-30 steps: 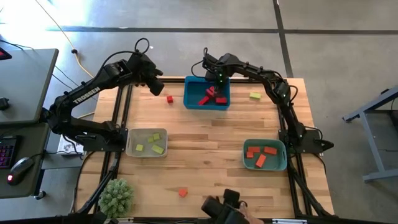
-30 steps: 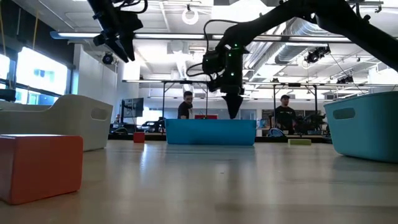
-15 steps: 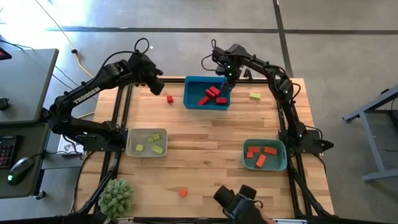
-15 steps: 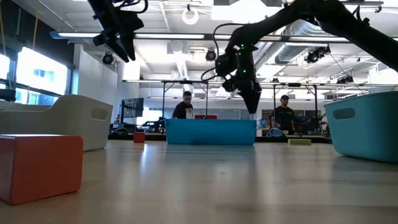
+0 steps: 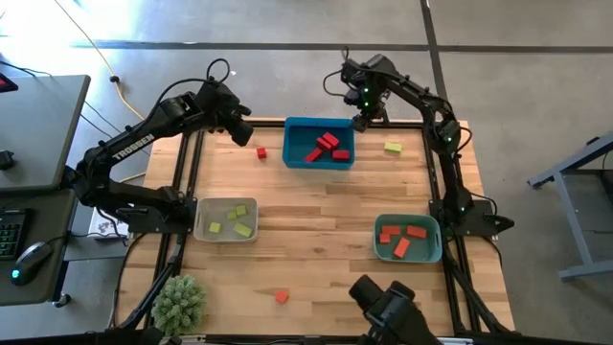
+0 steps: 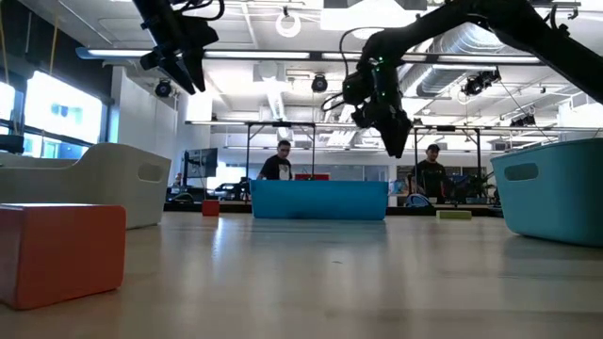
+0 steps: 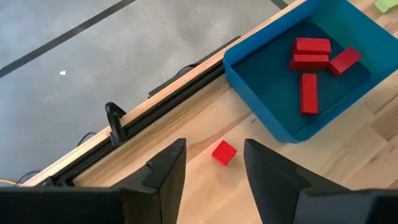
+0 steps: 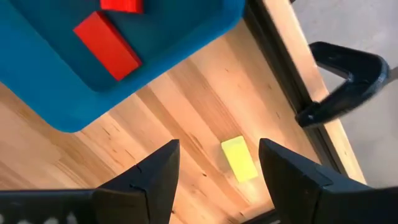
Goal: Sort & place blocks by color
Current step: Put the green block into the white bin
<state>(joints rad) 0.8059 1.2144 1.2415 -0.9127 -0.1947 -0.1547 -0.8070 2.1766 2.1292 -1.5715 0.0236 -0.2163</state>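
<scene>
Currently right gripper [image 5: 367, 120] empty, jaws wide, hovering between blue tray [image 5: 291, 144] and yellow-green block [image 5: 393, 148] near table's far right edge. Left gripper [image 7: 212, 163] parted, empty, above loose red cube [image 7: 224, 152]. Risk: off-centre descent nudges yellow-green block toward edge rail; orange-red block [image 5: 281, 297] lies far off.

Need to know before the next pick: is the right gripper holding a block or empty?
Empty. The right gripper is open, nothing between its fingers; through the gap only bare table and a yellow-green block lying on the wood show.
</scene>
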